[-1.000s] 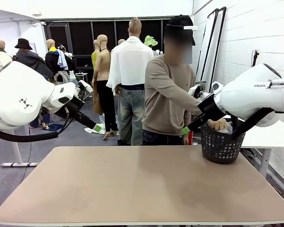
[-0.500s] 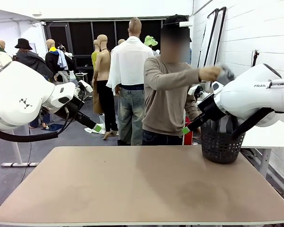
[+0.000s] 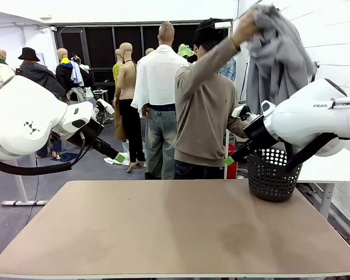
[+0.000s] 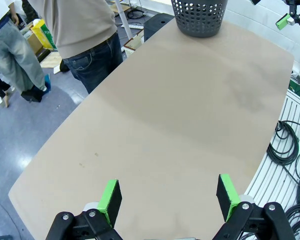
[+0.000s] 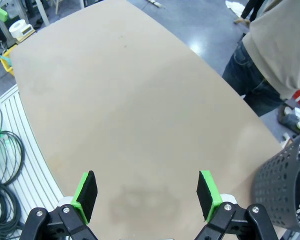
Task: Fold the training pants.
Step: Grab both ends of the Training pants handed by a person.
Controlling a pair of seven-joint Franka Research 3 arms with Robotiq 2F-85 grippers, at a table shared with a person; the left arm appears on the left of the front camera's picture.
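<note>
Open tabletop across the lower frame!
Black basket blocks the middle right, training pants dangling above it; person crowds the far edge, upper centre.

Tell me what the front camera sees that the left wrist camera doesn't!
Front view: the grey training pants, held high in the air by the person's hand.
Left wrist view: the left gripper up close, jaws wide open above the table, and black cables coiled beside the table.
Both: the black basket on the tan table, and the person's beige sweater.
</note>
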